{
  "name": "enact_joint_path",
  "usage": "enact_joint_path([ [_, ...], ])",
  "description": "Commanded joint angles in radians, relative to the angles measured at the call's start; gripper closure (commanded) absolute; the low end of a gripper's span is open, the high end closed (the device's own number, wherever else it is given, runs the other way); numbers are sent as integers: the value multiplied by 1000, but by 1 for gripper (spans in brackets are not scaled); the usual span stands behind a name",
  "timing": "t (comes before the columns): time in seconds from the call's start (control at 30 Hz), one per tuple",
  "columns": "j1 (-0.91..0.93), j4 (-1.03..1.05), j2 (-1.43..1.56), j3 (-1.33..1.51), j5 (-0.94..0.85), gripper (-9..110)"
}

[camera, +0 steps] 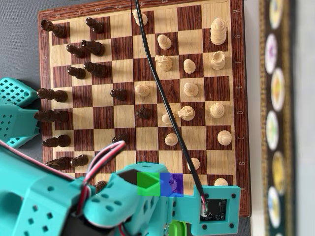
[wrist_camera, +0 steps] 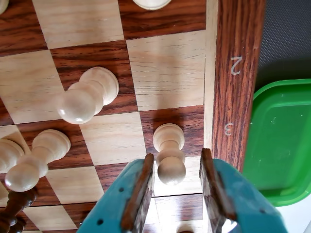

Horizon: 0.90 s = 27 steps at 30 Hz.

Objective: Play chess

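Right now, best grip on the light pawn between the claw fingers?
Take the light pawn at its narrow neck, just under the round head, coming straight down from above. It stands upright on the board's edge file, and the open claw already straddles it.

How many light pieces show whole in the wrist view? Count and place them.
3. One pawn between the open gripper's fingers, a second pawn mid-board, a third pawn lower left. Others are cropped at the edges.

A grey table (camera: 19, 44) carries the wooden chessboard (camera: 243, 98), with a green container (wrist_camera: 282, 141) just beside it.
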Motion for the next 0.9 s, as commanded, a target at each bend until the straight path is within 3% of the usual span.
enact_joint_path([
  [0.0,3,-6,8,-46,-8,87],
  [0.33,2,-34,8,-38,-9,94],
  [0.87,14,-8,41,-38,-38,94],
])
